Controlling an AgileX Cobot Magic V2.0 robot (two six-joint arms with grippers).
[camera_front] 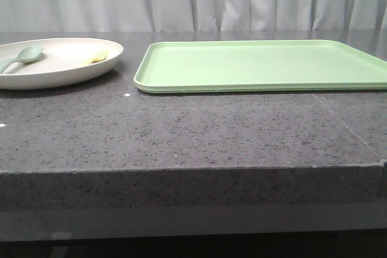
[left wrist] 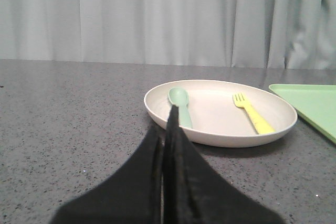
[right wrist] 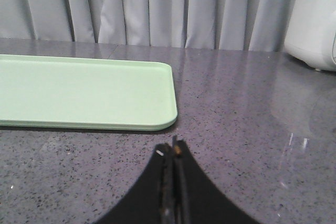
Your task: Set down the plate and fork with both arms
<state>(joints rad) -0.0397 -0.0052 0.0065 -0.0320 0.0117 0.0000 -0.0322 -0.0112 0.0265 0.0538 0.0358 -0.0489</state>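
Note:
The cream-beige plate (camera_front: 66, 70) sits on the dark stone table at the far left; it also shows in the left wrist view (left wrist: 220, 136). The yellow fork (camera_front: 98, 57) lies inside the plate on its right side, also seen in the left wrist view (left wrist: 253, 114). My left gripper (left wrist: 171, 113) is shut and empty, its tips just short of the plate's near rim. My right gripper (right wrist: 174, 144) is shut and empty, just short of the near right corner of the green tray. Neither gripper shows in the front view.
A pale green spoon (camera_front: 23, 57) lies in the plate's left side, also in the left wrist view (left wrist: 181, 103). A flat light-green tray (camera_front: 266, 64) lies right of the plate, also in the right wrist view (right wrist: 84, 94). A white appliance (right wrist: 315, 24) stands far right.

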